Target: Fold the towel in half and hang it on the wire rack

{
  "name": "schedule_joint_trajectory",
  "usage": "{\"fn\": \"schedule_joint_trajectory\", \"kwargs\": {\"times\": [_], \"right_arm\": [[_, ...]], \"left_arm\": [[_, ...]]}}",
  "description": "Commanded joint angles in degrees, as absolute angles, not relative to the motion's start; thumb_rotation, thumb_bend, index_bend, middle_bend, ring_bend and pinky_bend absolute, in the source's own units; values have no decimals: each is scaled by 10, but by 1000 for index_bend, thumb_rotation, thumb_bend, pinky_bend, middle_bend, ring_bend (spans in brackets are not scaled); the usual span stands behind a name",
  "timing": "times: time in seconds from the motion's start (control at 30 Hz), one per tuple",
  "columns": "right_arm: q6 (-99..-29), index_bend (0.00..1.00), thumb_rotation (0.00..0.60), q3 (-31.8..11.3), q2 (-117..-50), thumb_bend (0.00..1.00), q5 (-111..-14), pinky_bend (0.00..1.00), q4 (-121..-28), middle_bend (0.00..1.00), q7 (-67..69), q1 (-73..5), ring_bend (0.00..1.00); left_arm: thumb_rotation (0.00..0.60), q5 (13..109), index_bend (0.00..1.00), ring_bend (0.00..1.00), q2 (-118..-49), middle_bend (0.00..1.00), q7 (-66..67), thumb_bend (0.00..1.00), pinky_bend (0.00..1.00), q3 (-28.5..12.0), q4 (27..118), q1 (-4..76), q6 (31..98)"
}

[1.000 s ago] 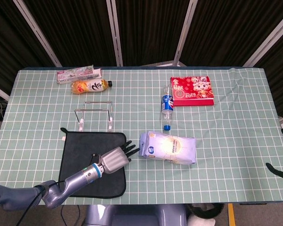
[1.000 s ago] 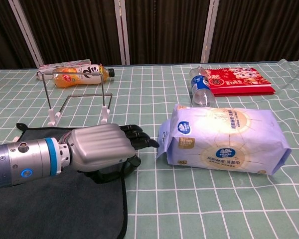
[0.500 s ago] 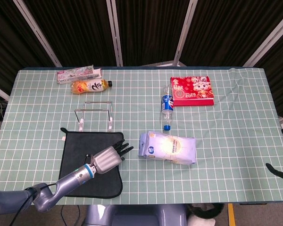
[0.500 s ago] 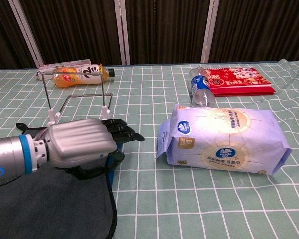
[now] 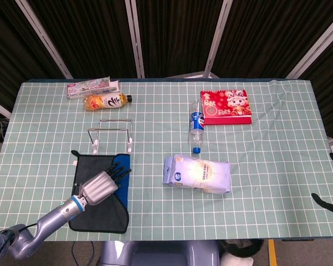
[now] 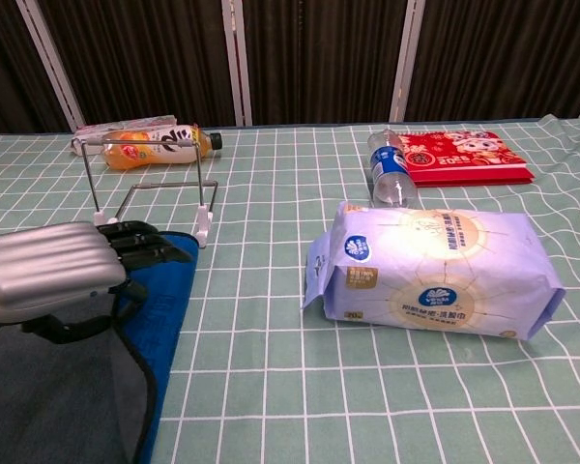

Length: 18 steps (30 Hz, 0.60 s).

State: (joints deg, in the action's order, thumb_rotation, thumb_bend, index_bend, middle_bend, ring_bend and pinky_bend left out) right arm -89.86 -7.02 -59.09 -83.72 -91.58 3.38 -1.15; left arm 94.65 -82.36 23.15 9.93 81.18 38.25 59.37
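Now the left hand point(image 5: 101, 186) pinches the towel's point(image 5: 94, 213) blue edge, folded over the dark part, at 6 o'clock from the rack point(image 5: 112, 134).

Bright, even overhead light

Soft shadows only; mild glare on the glossy pale-blue plastic pack point(image 6: 435, 271) at 3 o'clock; focus sharp throughout.

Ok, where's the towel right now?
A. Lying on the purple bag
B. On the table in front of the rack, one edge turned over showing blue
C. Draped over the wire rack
B: the towel lies on the table before the wire rack, blue underside turned up, under the left hand.
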Motion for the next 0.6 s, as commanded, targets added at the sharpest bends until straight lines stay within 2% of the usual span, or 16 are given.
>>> {"fn": "schedule_joint_trajectory", "kwargs": {"times": [0.03, 0.6], "right_arm": [[-899, 0, 600, -69, -591, 0, -839, 0, -916, 0, 33, -11, 0], [-896, 0, 600, -69, -595, 0, -839, 0, -923, 0, 14, -14, 0]], "left_arm": [[600, 961, 689, 0, -810, 0, 210, 546, 0, 115, 798, 368, 611], [600, 998, 690, 0, -782, 0, 132, 547, 0, 140, 722, 329, 650]]}}
